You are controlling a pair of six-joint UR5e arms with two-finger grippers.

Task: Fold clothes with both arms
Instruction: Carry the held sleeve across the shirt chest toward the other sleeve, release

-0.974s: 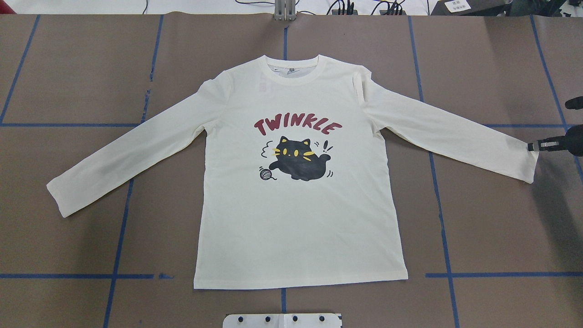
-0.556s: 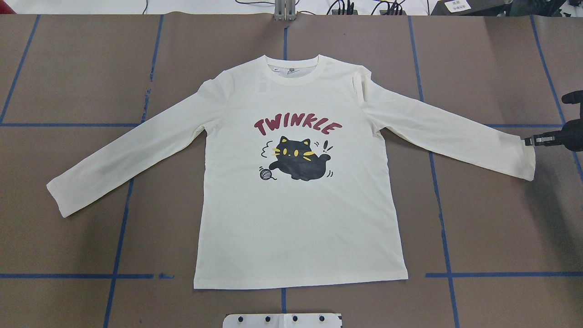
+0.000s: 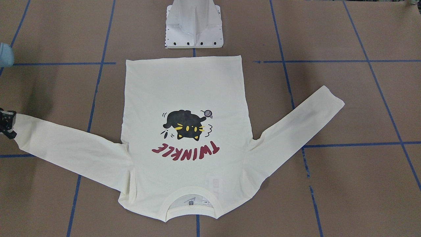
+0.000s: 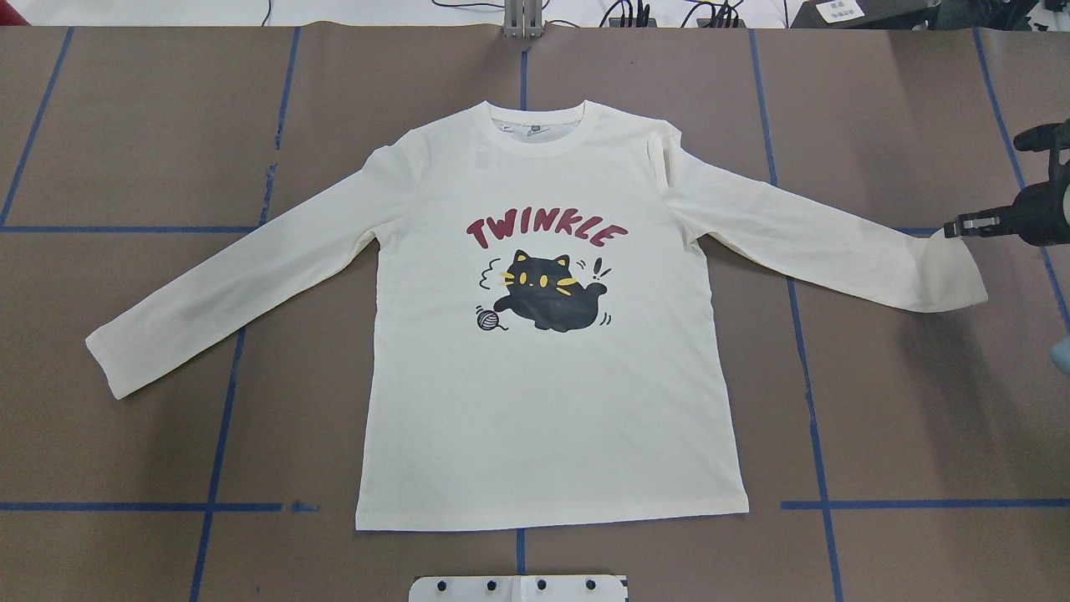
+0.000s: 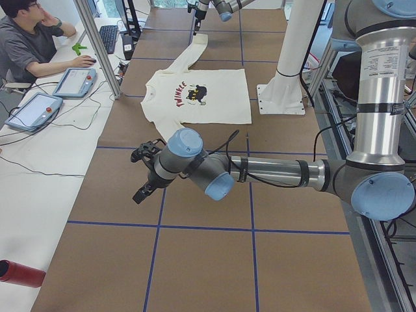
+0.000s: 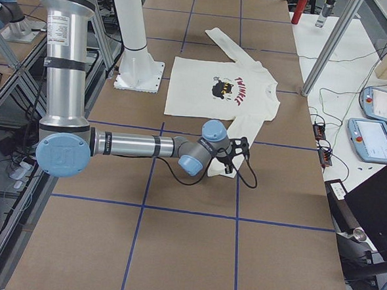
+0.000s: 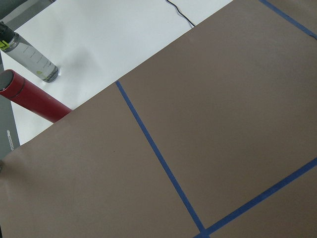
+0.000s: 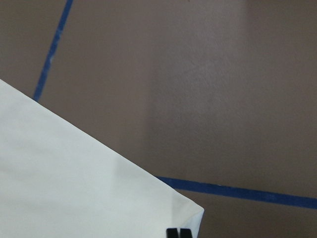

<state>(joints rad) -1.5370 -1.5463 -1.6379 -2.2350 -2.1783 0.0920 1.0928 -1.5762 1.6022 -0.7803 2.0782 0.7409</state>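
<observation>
We see our right tool [image 4: 955, 227] pinching a cuff of the cream shirt [image 4: 543, 418], which lies flat, cat print up. Our left tool is empty; we cannot tell whether it is open or closed.

Looking from overhead, the T-shirt [image 4: 543, 376] hogs the middle of the table [image 4: 125, 125], with bare brown paper open all round it. The white pedestal base [image 4: 518, 588] sits at 6 o'clock, just off the hem. The right gripper [image 4: 953, 227] pinches the cuff at 3 o'clock. The left arm [image 5: 260, 170] stretches across out past 9 o'clock, well apart from the shirt.
</observation>
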